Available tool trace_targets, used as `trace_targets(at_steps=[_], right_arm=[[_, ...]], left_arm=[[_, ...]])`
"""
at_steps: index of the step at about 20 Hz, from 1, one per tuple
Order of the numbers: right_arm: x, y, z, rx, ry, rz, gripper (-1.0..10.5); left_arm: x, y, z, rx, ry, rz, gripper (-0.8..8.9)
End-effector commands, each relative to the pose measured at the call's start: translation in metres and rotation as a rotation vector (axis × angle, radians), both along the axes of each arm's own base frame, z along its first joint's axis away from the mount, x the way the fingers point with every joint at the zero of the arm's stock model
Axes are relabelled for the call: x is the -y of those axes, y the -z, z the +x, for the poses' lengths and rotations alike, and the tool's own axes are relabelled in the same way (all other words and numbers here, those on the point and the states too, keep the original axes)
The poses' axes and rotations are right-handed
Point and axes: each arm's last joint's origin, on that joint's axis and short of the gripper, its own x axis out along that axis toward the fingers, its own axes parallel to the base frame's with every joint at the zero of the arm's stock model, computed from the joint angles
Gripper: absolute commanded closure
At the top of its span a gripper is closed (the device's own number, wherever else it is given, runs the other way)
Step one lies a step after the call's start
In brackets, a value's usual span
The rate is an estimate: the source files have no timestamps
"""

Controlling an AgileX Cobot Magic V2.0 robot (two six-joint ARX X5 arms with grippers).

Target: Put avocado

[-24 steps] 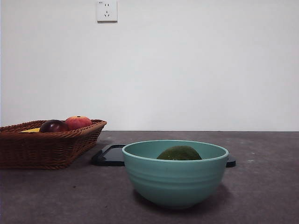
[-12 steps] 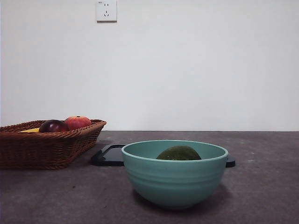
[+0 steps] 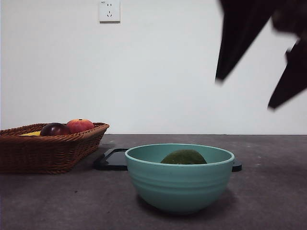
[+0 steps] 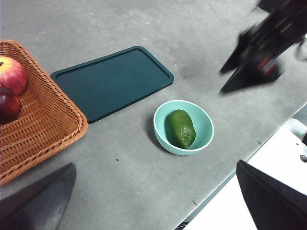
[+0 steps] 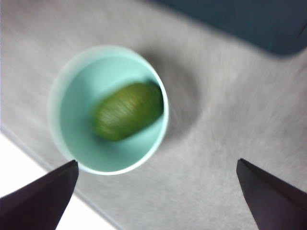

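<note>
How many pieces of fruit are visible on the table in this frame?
3, perhaps more. The avocado lies in the teal bowl. A red-orange fruit and a dark maroon fruit sit in the wicker basket; a yellow item there is mostly hidden.

Avocado [image 4: 180, 129]: dark green, mottled; bowl [image 4: 205, 139]: pale teal; tray [image 4: 112, 80]: dark teal, near-black in front view; basket [image 4: 43, 129]: brown woven wicker; table [image 4: 124, 187]: grey, speckled; jaws: black.

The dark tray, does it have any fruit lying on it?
No, the left wrist view shows the dark tray bare, while the avocado lies inside the green bowl.
</note>
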Motion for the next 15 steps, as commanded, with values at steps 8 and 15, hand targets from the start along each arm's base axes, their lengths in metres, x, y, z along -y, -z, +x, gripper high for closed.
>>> trace_targets(at_steps=[8, 15], right_arm=[[-0.044, 0.051, 0.021, -0.101, 0.035, -0.167, 4.0], [-0.051, 0.065, 0.029, -0.133, 0.096, -0.16, 5.8]], left_arm=[[0.0, -0.004, 0.0, 0.018, 0.003, -0.014, 2.83], [0.0, -0.004, 0.0, 0.023, 0.005, -0.016, 2.83]])
